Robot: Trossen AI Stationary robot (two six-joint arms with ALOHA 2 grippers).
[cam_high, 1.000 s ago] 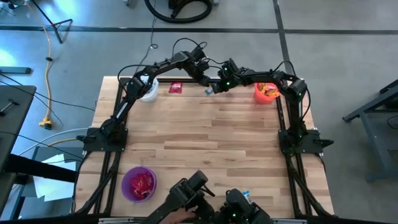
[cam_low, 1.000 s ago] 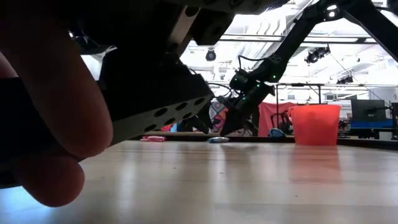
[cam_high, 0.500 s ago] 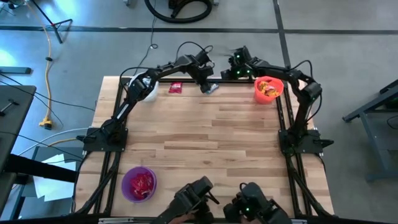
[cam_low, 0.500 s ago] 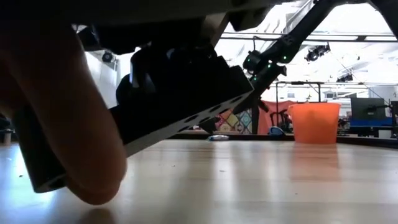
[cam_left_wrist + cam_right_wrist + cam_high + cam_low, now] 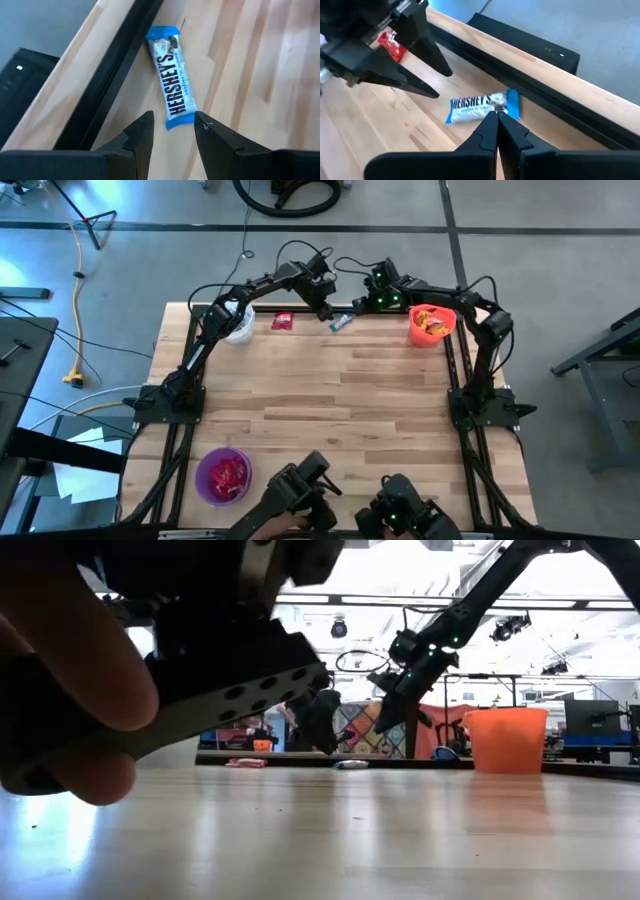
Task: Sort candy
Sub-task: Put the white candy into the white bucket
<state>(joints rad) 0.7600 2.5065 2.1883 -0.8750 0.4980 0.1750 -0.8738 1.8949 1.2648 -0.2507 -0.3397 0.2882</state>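
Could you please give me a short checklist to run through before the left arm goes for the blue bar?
1. Left gripper open: ok.
2. Blue bar lying flat on the table, unheld: ok.
3. Bar lined up between the left fingers: ok, its near end sits just ahead of the gap.
4. Right gripper clear of the bar: not ok, it is shut and close beside it.
5. White bucket reachable: cannot tell.

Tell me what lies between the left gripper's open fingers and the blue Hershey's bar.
Nothing. In the left wrist view, only bare wood separates the left gripper from the near end of the Hershey's bar, which lies flat beside the black rail.
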